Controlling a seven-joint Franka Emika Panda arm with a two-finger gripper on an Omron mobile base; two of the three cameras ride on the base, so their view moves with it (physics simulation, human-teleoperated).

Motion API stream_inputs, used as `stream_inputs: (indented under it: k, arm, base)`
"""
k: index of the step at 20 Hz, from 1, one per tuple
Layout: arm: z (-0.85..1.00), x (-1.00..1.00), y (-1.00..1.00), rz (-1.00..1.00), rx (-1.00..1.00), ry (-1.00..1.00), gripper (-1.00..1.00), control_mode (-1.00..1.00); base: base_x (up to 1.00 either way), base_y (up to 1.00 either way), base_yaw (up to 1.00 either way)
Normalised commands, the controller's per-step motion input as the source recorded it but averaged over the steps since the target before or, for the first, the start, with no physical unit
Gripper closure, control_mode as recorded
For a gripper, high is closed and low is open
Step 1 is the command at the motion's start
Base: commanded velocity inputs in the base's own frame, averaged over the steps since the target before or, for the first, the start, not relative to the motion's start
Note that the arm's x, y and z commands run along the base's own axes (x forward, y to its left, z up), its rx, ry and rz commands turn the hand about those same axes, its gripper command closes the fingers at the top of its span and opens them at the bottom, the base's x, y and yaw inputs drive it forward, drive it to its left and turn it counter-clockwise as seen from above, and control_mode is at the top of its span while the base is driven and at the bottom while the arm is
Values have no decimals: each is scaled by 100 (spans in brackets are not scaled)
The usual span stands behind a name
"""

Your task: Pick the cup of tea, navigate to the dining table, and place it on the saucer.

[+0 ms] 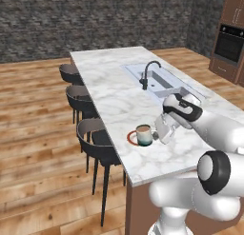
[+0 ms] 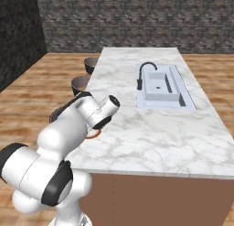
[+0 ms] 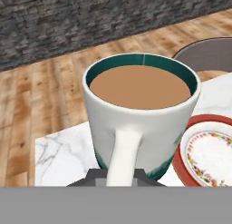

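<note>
Left base view: gripper clamped on cup of tea handle, over saucer near dining table left edge, wood floor around.

arm's stretched out forward and a bit left from the base, elbow bent, wrist angled down so the gripper sits low and sideways. jaws are pinched tight, the two dark tips barely peeking up at the bottom of the hand view.
</note>
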Motion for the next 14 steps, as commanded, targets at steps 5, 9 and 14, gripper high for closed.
stream_inputs:
  k: [5,9,14]
  arm:
    - [0,64,-6,0,7,0,100,-100]
    - [-10,51,-5,0,1,2,100,-100]
    - [-33,18,-6,0,0,4,100,-100]
  base:
    - [0,0,0]
    - [0,0,0]
    - [0,0,0]
